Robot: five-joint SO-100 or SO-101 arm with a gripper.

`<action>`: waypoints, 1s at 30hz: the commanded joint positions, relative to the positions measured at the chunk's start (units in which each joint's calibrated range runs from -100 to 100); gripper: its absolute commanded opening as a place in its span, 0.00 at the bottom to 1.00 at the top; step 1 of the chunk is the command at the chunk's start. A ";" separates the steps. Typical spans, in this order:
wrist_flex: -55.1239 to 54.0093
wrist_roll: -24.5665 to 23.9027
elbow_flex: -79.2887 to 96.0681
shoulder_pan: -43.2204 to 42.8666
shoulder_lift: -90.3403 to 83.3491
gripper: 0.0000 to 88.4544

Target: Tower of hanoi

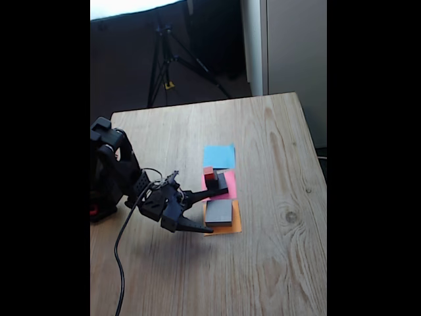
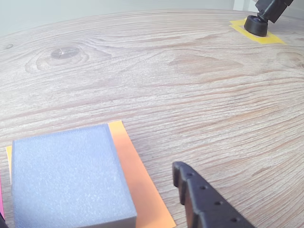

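Note:
A wide flat grey block (image 1: 219, 212) lies on the orange paper square (image 1: 227, 228). My gripper (image 1: 219, 211) is open low over the table, one black finger on each side of that block, not touching it as far as I can tell. In the wrist view the grey block (image 2: 66, 175) fills the lower left, and one black fingertip (image 2: 204, 202) stands to its right just past the orange paper (image 2: 142, 190). On the pink paper (image 1: 230, 184) behind sits a dark block (image 1: 221, 181) with a tiny red cube (image 1: 209, 173) at its left; its layers are too blurred to separate.
A blue paper square (image 1: 219, 157) lies bare beyond the pink one. My arm's base (image 1: 105, 171) is at the table's left edge, with a cable (image 1: 120, 263) trailing forward. A black foot on yellow tape (image 2: 259, 24) stands far right in the wrist view. A tripod (image 1: 164, 59) stands behind the table.

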 commanded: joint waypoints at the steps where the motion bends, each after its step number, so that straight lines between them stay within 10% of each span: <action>1: -1.53 0.69 -1.55 0.12 -0.08 0.53; 30: -5.66 0.69 -3.19 -2.30 5.67 0.53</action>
